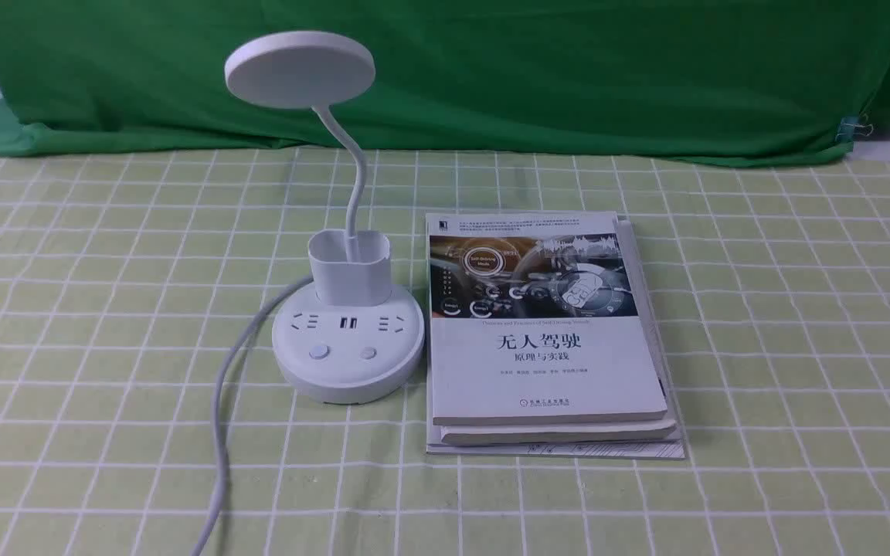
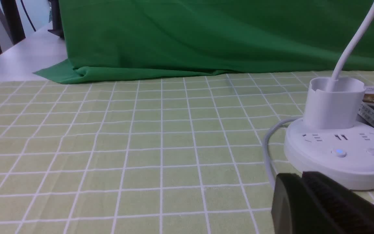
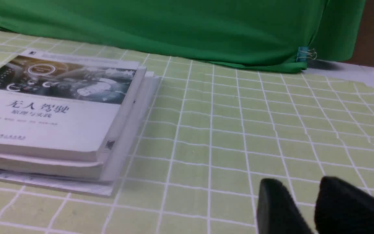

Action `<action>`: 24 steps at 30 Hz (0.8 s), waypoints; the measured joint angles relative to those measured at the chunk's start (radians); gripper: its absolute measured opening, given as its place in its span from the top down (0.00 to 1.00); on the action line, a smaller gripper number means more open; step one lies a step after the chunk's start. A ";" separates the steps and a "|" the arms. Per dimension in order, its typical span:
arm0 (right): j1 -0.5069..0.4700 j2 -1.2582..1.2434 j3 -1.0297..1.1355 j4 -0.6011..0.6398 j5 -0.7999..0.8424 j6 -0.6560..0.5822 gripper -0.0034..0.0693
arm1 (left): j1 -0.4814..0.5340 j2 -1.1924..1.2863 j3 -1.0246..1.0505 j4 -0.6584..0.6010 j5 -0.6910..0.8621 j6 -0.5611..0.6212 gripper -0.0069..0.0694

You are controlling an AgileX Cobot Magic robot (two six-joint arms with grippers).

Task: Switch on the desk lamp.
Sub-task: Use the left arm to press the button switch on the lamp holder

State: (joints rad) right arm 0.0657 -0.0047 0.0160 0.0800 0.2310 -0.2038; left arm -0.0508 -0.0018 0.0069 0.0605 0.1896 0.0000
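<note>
1. Left gripper (image 2: 304,182): only a black sliver shows at the near left corner of the front view. In the left wrist view its dark fingers sit low over the checked tablecloth (image 1: 800,347), near the lamp's base but apart from it. They are pressed nearly together.
2. White cord (image 1: 221,409): runs from the near edge of the cloth and curves round to the left side of the base.
3. Desk lamp (image 1: 348,351): stands upright, left of centre on the cloth. The round base carries sockets and two buttons (image 1: 320,352) on its front. The left button shows a small blue dot in the left wrist view. A cup-shaped holder (image 1: 350,266) rises behind them, and the thin neck (image 1: 352,177) bends up to the flat disc head (image 1: 300,69).
4. Stack of books (image 1: 545,332): lies flat just right of the base, very close.
5. Right gripper (image 3: 304,187): seen in the right wrist view only. Its black fingers (image 3: 278,208) stand slightly apart and hold nothing, low over bare cloth, well right of the books.
6. Green backdrop cloth (image 1: 568,69) spans the far edge, with a binder clip (image 1: 850,127) at its right end.
</note>
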 joint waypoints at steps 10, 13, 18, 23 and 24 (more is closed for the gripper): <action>0.000 0.000 0.000 0.000 0.000 0.000 0.62 | 0.000 0.000 0.000 0.000 0.039 0.000 0.88; 0.000 0.000 0.000 0.000 0.000 0.000 0.62 | 0.000 0.000 0.000 0.000 0.039 0.000 0.88; 0.000 0.000 0.000 0.000 0.000 0.000 0.62 | 0.000 0.000 0.000 -0.001 0.019 0.000 0.88; 0.000 0.000 0.000 0.000 0.000 0.000 0.62 | 0.000 0.000 0.000 -0.009 -0.085 0.000 0.88; 0.000 0.000 0.000 0.000 0.000 0.000 0.62 | 0.000 0.000 0.000 -0.012 -0.134 0.000 0.88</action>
State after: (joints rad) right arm 0.0657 -0.0047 0.0160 0.0800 0.2310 -0.2038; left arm -0.0508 -0.0018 0.0069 0.0489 0.0557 0.0000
